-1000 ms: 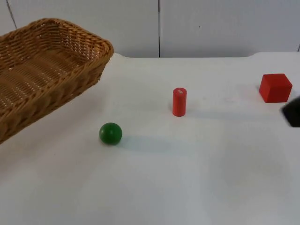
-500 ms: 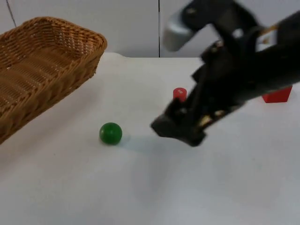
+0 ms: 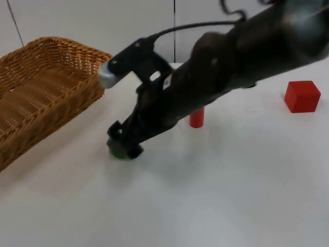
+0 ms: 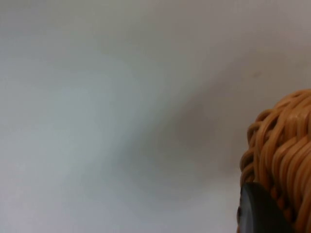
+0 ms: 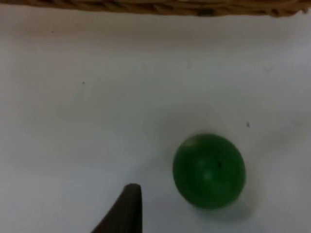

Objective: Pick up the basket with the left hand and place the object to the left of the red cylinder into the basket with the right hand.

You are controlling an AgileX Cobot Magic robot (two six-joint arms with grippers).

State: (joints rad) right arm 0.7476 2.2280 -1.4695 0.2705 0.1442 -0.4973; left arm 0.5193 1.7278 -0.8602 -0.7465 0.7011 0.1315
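Note:
The woven basket (image 3: 36, 87) hangs tilted at the far left of the table. Its wicker rim (image 4: 284, 145) lies against a black fingertip (image 4: 260, 213) of my left gripper, which is shut on it. A small green ball (image 3: 119, 152) rests on the white table, left of the upright red cylinder (image 3: 196, 117). My right arm reaches across from the right, and its gripper (image 3: 122, 145) is down over the ball, open. In the right wrist view the ball (image 5: 209, 171) lies just beside one fingertip (image 5: 125, 209), untouched.
A red cube (image 3: 302, 95) sits at the far right near the back. The basket's edge (image 5: 155, 7) runs close behind the ball. The grey partition wall (image 3: 216, 25) closes off the table's far side.
My right arm has swept in from the right edge, past the red cylinder, and dropped onto the green ball. The basket has shifted slightly left.

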